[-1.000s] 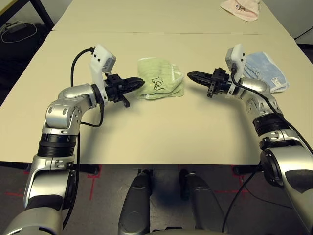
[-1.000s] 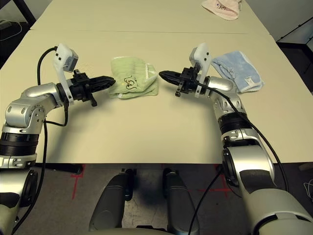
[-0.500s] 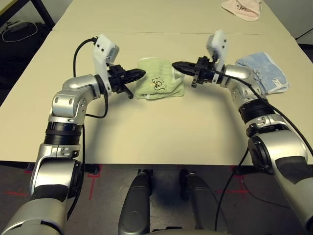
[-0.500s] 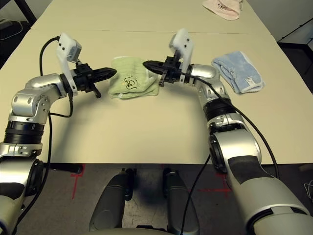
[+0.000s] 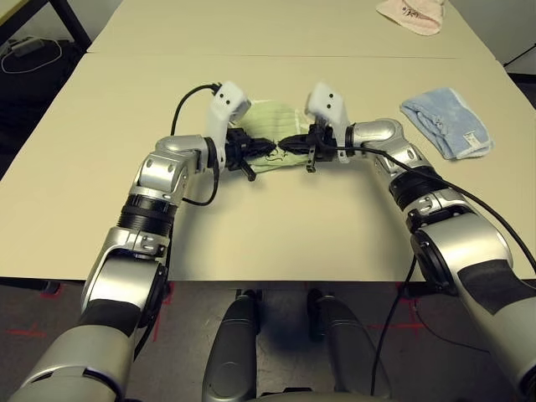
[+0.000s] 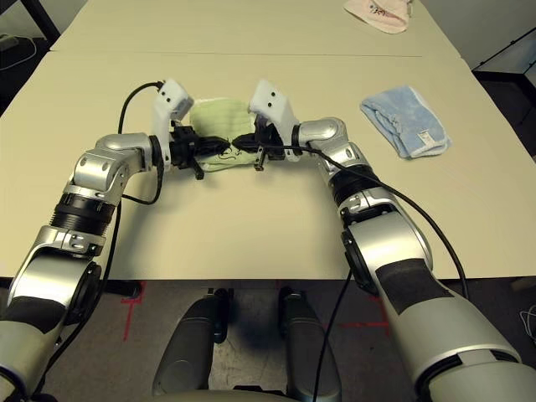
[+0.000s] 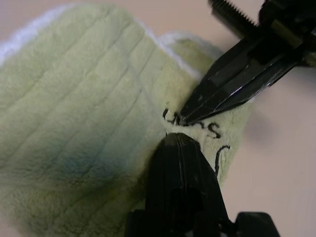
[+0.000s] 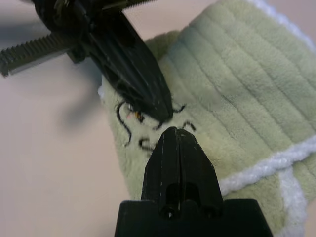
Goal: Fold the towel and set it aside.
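The towel (image 5: 270, 115), light green and folded with white edging, lies on the table's middle. Both grippers meet over its near part, tip to tip. My left gripper (image 5: 268, 150) comes in from the left, shut, its tip resting on the cloth beside the dark embroidered mark (image 7: 213, 131). My right gripper (image 5: 285, 143) comes in from the right, also shut, its tip on the same mark (image 8: 129, 129). Neither visibly pinches cloth. In the left wrist view my own fingers (image 7: 178, 148) nearly touch the right gripper's fingers (image 7: 222, 94).
A light blue towel (image 5: 448, 126) lies to the right of my right forearm. A pink towel (image 5: 412, 15) sits at the far right. A seam (image 5: 126, 55) crosses the table behind the green towel. Bare tabletop (image 5: 276, 218) lies in front.
Both grippers have moved inward from either side of the towel and now meet over its near part. The towel has stayed in place.
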